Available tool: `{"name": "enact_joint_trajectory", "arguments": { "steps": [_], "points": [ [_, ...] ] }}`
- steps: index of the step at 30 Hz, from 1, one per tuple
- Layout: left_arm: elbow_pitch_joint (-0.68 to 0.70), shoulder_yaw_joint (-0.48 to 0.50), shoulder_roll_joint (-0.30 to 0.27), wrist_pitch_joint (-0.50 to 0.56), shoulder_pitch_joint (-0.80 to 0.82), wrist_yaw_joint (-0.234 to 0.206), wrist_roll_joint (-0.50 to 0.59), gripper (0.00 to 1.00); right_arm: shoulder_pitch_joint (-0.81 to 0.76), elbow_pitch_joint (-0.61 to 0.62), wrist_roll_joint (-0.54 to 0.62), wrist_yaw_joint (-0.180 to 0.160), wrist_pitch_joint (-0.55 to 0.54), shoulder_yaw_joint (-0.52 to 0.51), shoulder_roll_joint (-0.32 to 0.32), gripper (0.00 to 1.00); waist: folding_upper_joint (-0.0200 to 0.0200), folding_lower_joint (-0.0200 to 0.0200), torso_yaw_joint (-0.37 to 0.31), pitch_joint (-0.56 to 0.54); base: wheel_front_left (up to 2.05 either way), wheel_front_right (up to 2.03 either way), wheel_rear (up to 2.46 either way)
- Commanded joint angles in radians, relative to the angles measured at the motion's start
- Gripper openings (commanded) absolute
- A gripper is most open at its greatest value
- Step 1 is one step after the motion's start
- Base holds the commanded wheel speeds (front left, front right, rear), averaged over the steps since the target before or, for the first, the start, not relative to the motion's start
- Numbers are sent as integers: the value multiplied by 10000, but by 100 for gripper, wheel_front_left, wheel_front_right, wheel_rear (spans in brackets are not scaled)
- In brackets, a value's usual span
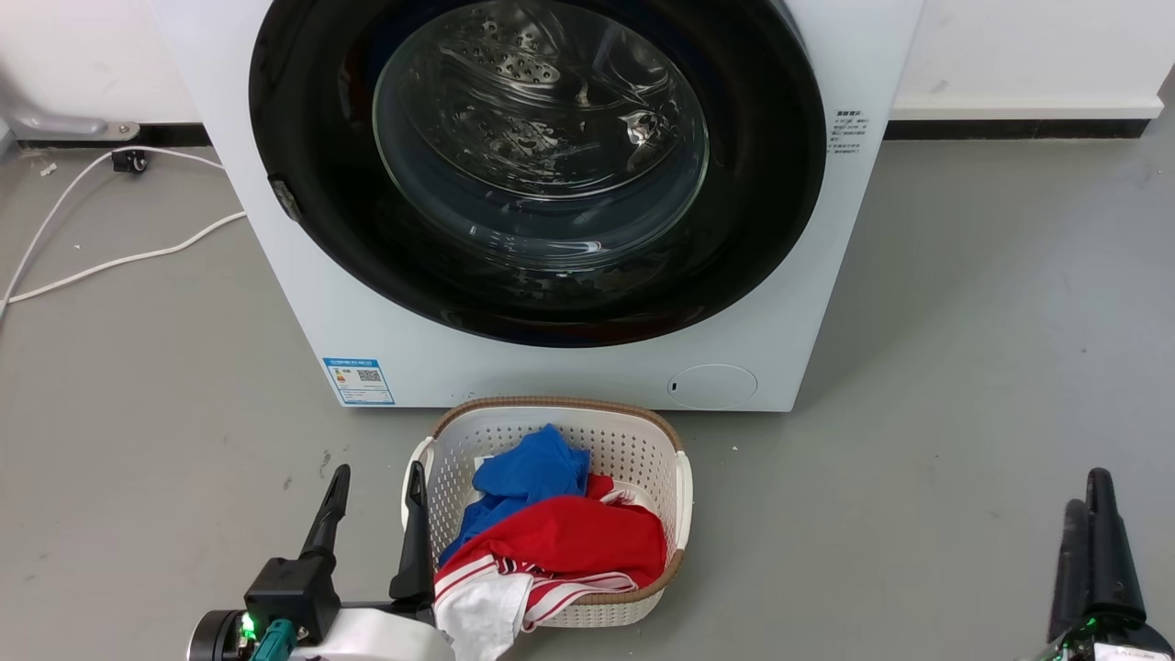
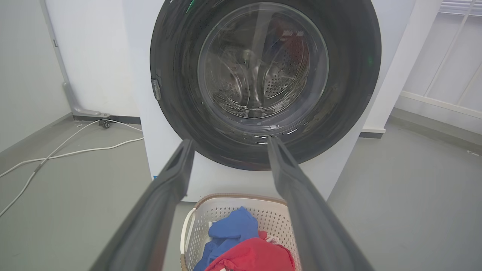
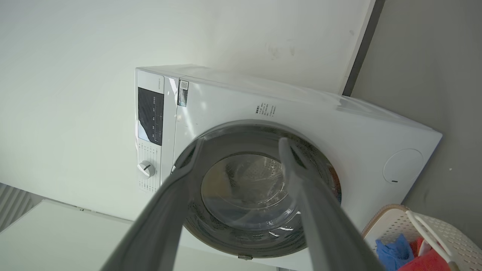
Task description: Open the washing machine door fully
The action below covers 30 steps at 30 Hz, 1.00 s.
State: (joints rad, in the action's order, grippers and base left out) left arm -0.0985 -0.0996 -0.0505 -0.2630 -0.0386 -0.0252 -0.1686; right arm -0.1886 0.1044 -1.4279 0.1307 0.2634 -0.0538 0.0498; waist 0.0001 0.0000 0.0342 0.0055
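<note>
The white washing machine [image 1: 551, 376] stands straight ahead on the grey floor. Its round glossy black washing machine door [image 1: 542, 156] lies flush against the front, with the steel drum visible through the glass bowl. A small grey latch tab [image 1: 285, 197] sits on the door's left edge. My left gripper [image 1: 379, 470] is open and empty, low and in front of the machine, beside the basket; its wrist view looks at the door [image 2: 263, 75]. My right gripper [image 1: 1088, 491] is far to the right, and its wrist view shows its fingers apart around the distant door [image 3: 248, 192].
A white laundry basket [image 1: 551, 401] with blue, red and white clothes stands on the floor right in front of the machine. A white cable [image 1: 110, 262] trails across the floor at the left. Bare grey floor lies to the right of the machine.
</note>
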Motion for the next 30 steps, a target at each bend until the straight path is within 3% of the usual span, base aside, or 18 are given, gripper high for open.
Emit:
{"name": "enact_joint_trajectory", "arguments": {
  "steps": [1,9,22,23,24,25,30],
  "points": [
    [3,6,2,-28,-43,4,16,100,-98,88,-344,1,21,108,13,100,-1,0,4,0,0,0,0],
    [0,-13,2,-28,-63,-6,-16,100,-371,373,-1964,1,-1005,631,93,100,-1,0,43,2,0,0,0],
    [5,14,2,-28,-28,-44,1,100,-486,109,-2711,1,-2773,-387,54,100,-1,0,91,71,0,0,0],
    [0,13,2,-28,-18,-50,10,100,-473,80,-2637,2,-2851,-416,48,84,-1,0,99,73,0,0,0],
    [-3,10,2,-28,-6,-55,16,100,-462,53,-2560,1,-2884,-452,45,5,-1,0,106,77,0,0,0],
    [-6,10,2,-28,5,-63,12,100,-454,29,-2511,1,-2929,-460,39,0,-1,0,113,80,0,0,0],
    [-28,14,2,-28,24,-95,55,100,-428,-29,-2377,2,-2984,-432,11,0,-1,0,135,77,0,0,0]
  ]
}}
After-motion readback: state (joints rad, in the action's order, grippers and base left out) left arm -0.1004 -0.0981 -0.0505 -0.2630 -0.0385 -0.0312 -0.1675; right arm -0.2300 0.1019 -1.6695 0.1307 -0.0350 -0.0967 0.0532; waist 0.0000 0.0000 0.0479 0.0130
